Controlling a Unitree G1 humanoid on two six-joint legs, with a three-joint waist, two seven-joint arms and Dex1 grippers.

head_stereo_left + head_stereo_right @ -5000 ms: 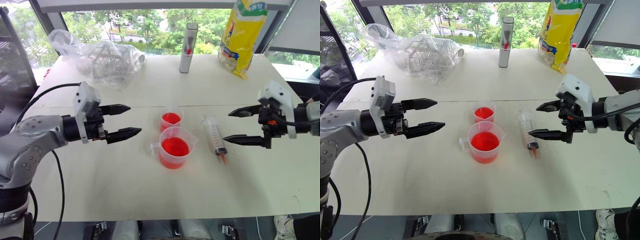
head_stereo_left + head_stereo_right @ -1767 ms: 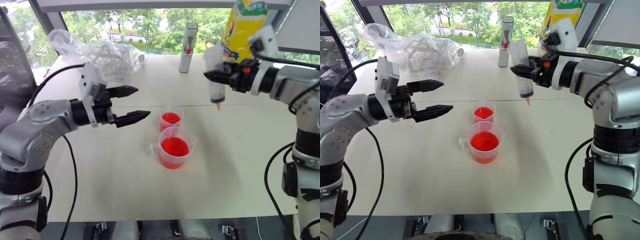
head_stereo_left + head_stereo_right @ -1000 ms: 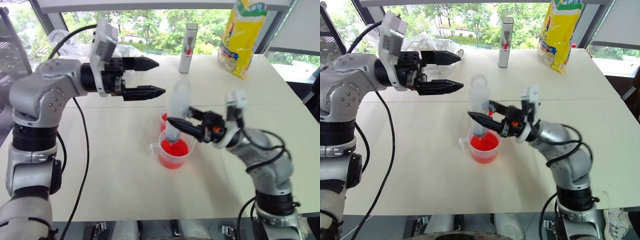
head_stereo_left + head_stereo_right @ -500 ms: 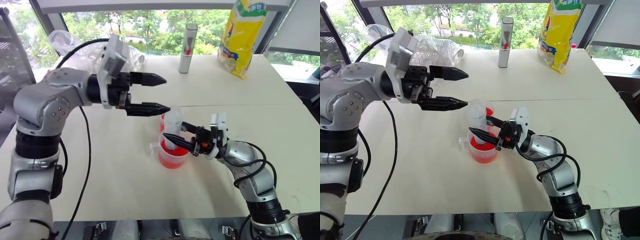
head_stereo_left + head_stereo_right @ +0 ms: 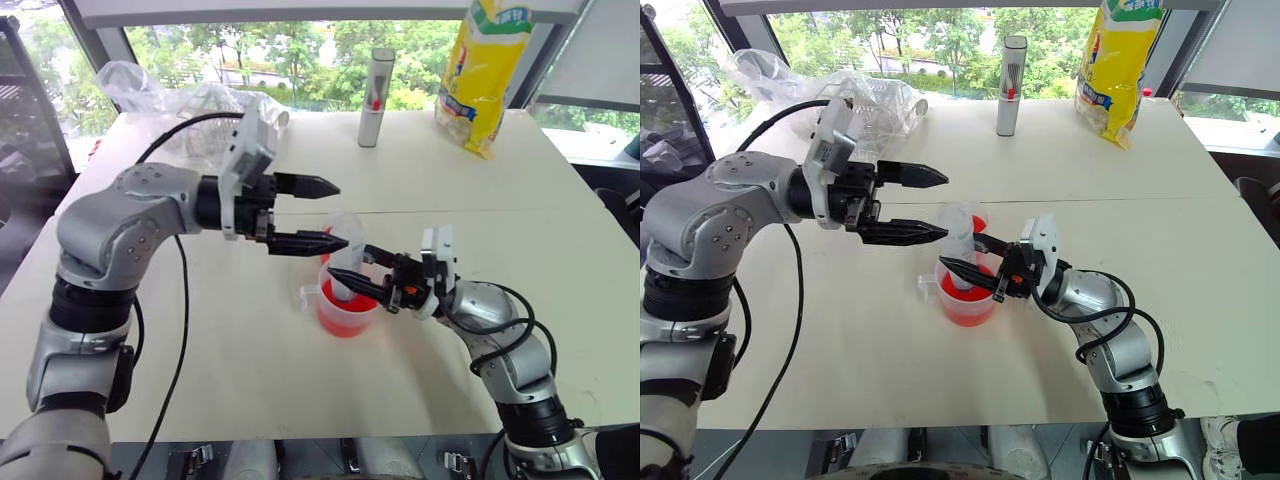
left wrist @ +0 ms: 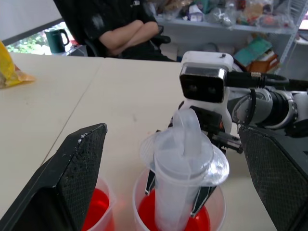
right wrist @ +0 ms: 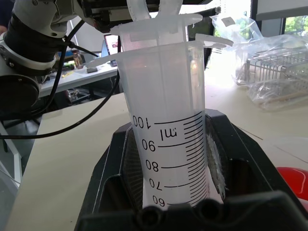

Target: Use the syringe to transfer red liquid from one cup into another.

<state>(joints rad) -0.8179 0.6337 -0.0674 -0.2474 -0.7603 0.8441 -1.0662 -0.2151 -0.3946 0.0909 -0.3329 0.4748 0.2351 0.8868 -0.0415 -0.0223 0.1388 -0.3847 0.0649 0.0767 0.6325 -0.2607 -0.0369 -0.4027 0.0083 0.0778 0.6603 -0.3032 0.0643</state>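
Note:
The syringe (image 5: 346, 252) stands upright with its tip down in the larger spouted cup (image 5: 345, 312), which holds red liquid (image 5: 338, 316). My right gripper (image 5: 348, 263) is shut on the syringe barrel (image 7: 168, 139) just above the cup rim. The left gripper (image 5: 340, 214) hangs open, level with the white plunger top (image 6: 185, 137), one finger on each side and apart from it. The smaller cup (image 5: 979, 222), also holding red liquid, stands just behind, partly hidden by the syringe.
At the back of the table stand a grey tube with a red mark (image 5: 377, 95), a yellow bag (image 5: 488, 70) and a wire rack in a plastic bag (image 5: 205, 115). A person (image 6: 127, 33) sits with folded arms beyond the table.
The left gripper has come in from the left, still open, and its fingers now flank the plunger top. A second ago the syringe was higher; since half a second ago it has kept still.

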